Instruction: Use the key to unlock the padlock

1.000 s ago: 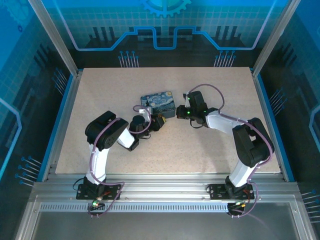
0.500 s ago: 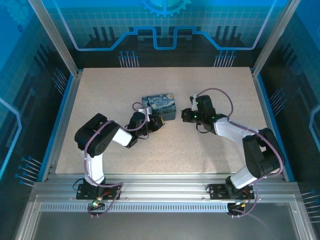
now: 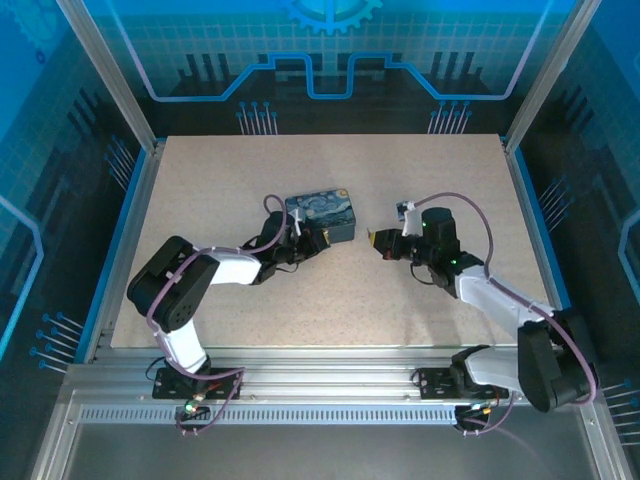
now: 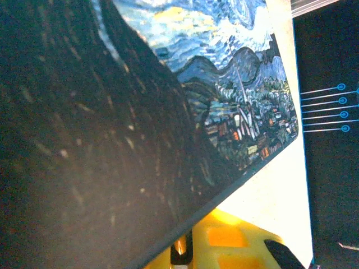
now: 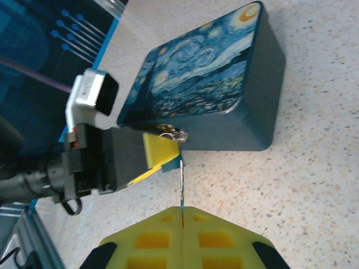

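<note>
Tin point(image 3: 322, 212) w/ starry-night lid sits flat on the table point(image 3: 420, 300), lid shut. In the right wrist view the padlock point(image 5: 178, 135) is a tiny teal-blue piece hanging at the tin's long side wall, just under the lid edge, next to a small brass fitting. L gripper point(image 5: 160, 152) is up against that same wall, its yellow pad tip at the padlock. Its fingers are clamped, most likely on the lock. From the left wrist cam the tin's lid and dark side wall sit v. close, w/ yellow pads poking out below the tin's edge. R gripper point(image 5: 182, 221) is near that same side of the tin but apart from it. Its pads are pressed together, pinching the key point(image 5: 182, 185). The key is seen edge-on as a thin grey strip sticking out toward the tin. Its tip is close to the padlock and the L pad but isn't in the lock. In the top view both grippers face each other along the tin's near side, L one at the tin, R one off its right end.
</note>
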You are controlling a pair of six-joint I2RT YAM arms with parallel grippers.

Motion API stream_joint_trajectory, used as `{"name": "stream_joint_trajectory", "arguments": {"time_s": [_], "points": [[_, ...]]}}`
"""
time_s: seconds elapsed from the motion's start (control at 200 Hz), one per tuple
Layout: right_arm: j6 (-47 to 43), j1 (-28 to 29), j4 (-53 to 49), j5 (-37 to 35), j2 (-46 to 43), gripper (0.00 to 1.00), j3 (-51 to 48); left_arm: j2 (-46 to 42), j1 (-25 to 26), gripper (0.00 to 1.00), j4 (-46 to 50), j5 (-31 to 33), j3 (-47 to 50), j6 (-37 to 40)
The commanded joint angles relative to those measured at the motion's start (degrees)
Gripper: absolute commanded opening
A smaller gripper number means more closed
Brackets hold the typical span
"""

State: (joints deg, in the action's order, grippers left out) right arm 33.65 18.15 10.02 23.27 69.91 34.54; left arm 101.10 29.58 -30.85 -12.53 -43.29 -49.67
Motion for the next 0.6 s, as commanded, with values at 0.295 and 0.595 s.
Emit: {"name": "stream_joint_trajectory", "arguments": {"time_s": [0.295,0.595], "points": [[0.10,-1.70,-1.38,11.63,-5.09,0.00,-2.55,-1.89,1.27,0.00,2.39,-2.42,-3.31,-3.68],[6.29,-0.74,4.35,15.15,-2.47,0.00,-5.59,-1.16,1.27,0.00,0.15,-3.61,-3.19,-5.02]]}}
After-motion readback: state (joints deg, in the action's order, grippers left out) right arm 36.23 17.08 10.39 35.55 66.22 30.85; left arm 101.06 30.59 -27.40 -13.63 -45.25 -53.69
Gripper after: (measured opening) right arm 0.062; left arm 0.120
